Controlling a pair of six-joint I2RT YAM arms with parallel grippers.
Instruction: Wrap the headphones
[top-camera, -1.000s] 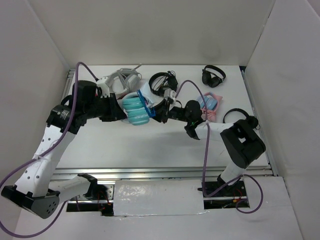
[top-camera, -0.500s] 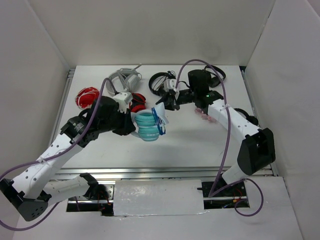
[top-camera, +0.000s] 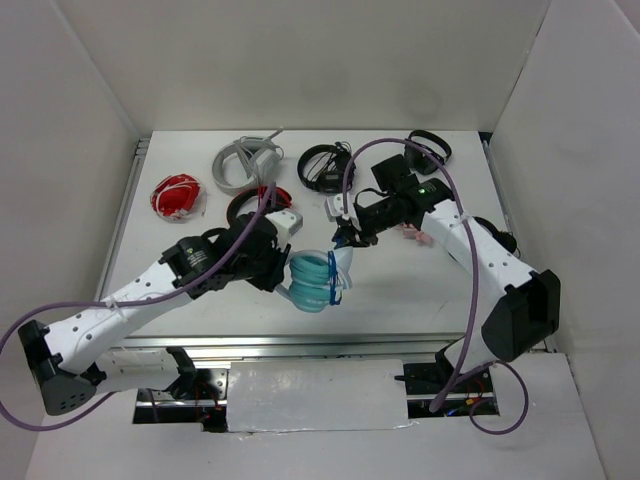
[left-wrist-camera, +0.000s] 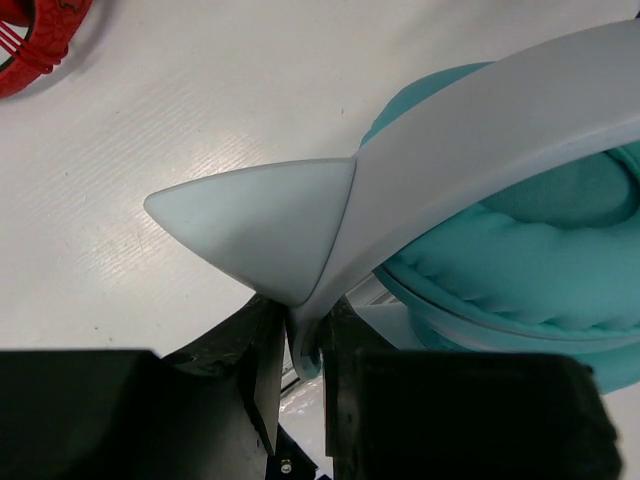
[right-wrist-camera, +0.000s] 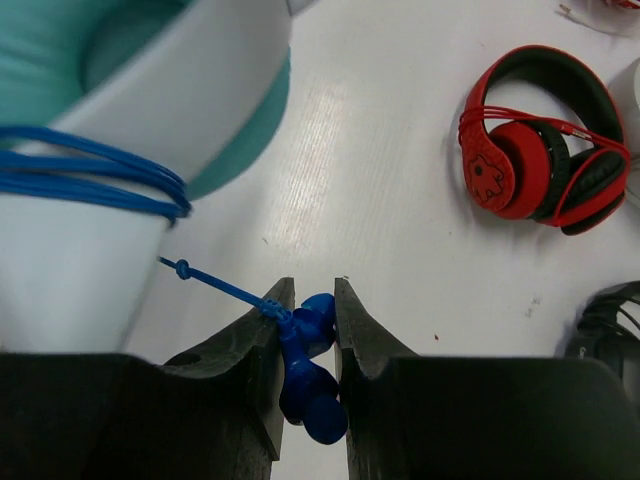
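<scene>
Two claws are at work: the left claw (left-wrist-camera: 298, 352) is clamped on the white band of the teal headphones (top-camera: 312, 281), at the near middle of the worktop (top-camera: 420, 300); the right claw (right-wrist-camera: 308, 305) pinches their blue cable plug (right-wrist-camera: 312, 388).

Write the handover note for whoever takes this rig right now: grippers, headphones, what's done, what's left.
Left gripper: shut on the headphones, clamped on the white band by the pointed ear.
Right gripper: shut on the blue plug at the cable's end.
Done: cable wound in several turns around the headphones.
Left: probably wrap or tuck the short loose end, then set them down.
</scene>
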